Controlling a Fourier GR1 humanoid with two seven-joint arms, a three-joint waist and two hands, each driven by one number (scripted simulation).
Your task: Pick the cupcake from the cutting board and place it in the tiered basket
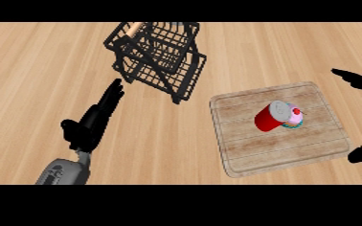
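Left hand (96, 117) rests with straight fingers on the counter (42, 62); cupcake (293, 118) unpicked on cutting board (244, 153) beside red can (271, 117); right hand's (348, 77) fingers unreadable, must reach it, tiered basket (159, 57) waiting

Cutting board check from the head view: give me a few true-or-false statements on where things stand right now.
1. The cupcake sits on the cutting board. True.
2. A red can lies against the cupcake. True.
3. The tiered basket stands on the cutting board. False: it stands on the counter, up and left of the board.
4. The left robot hand holds the cupcake. False: its fingers are straight, holding nothing, left of the board.
5. The cupcake is in the basket. False: not yet placed.
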